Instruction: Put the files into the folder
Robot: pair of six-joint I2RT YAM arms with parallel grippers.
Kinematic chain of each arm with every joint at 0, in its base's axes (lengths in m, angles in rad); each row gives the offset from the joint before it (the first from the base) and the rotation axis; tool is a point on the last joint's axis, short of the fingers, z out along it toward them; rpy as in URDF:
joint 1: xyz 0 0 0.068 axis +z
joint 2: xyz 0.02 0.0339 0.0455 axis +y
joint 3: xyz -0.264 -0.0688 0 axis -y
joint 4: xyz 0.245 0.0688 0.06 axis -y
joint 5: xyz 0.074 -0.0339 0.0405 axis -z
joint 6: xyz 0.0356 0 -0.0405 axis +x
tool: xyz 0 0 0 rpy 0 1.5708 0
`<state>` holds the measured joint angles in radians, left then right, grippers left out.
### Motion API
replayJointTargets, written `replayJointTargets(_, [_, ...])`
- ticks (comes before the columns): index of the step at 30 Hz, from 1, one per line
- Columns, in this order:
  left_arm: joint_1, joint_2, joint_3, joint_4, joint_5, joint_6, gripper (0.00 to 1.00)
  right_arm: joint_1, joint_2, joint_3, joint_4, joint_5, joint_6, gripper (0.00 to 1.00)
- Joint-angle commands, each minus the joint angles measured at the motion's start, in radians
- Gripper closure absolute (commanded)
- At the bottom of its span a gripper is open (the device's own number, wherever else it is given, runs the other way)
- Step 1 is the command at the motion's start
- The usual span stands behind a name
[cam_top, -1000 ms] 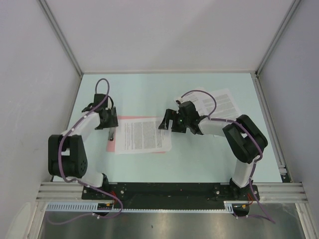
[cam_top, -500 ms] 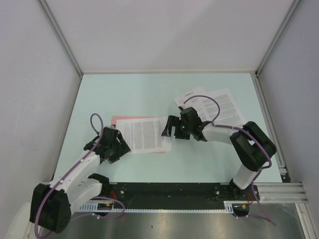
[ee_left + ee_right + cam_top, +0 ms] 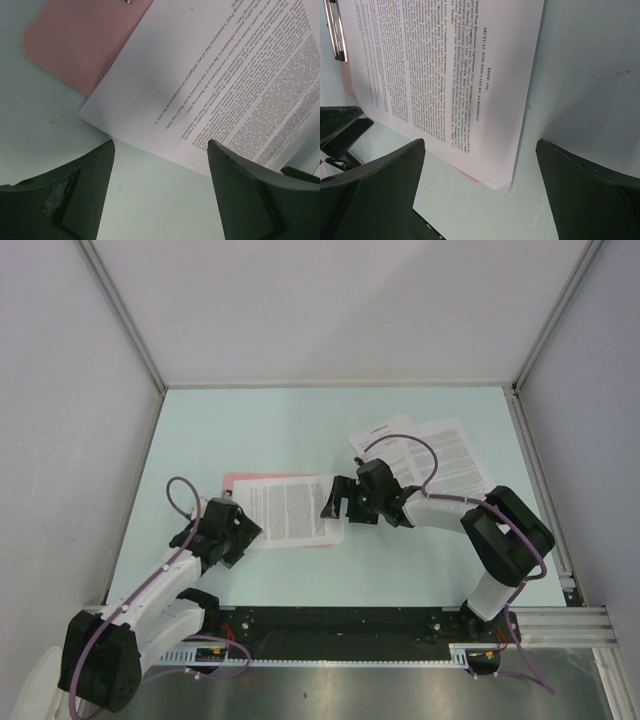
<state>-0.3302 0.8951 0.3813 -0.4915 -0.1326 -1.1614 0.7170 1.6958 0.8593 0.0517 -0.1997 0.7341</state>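
File on folder, left end effector withdrawn

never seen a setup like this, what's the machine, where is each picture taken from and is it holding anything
These are two black and white robot arms bolted at the near edge of a pale green table. The overhead picture comes from a fixed camera above and behind them. The other two come from a camera on each wrist, so the dark wedges at the bottom are that arm's own fingers. On the table lies a flat pink folder board with a white printed paper sheet on top; more white printed sheets lie farther right. The left end effector is beside that sheet's near left corner, the right end effector by its right edge. Both are open and hold nothing.
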Motion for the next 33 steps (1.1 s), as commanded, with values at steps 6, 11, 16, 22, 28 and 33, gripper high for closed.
replayJointTargets(6, [0.000,0.045,0.054,-0.009,-0.110,0.005,0.18,0.010,0.053,-0.048,-0.099,0.002,0.024,0.00])
replayJointTargets(11, [0.002,0.053,0.048,0.014,-0.128,0.012,0.18,0.013,0.067,-0.048,-0.081,-0.012,0.036,0.00])
replayJointTargets(16, [0.003,0.059,0.060,0.016,-0.147,0.016,0.17,0.025,0.073,-0.048,-0.067,-0.024,0.047,0.00])
replayJointTargets(22, [0.003,0.061,0.079,0.011,-0.170,0.020,0.17,0.042,0.074,-0.048,-0.059,-0.030,0.059,0.00])
replayJointTargets(28, [0.005,0.065,0.087,0.011,-0.190,0.029,0.17,0.047,0.076,-0.048,-0.061,-0.044,0.071,0.00])
replayJointTargets(33, [0.005,0.064,0.088,0.008,-0.199,0.034,0.17,0.064,0.067,-0.048,-0.061,-0.040,0.077,0.00])
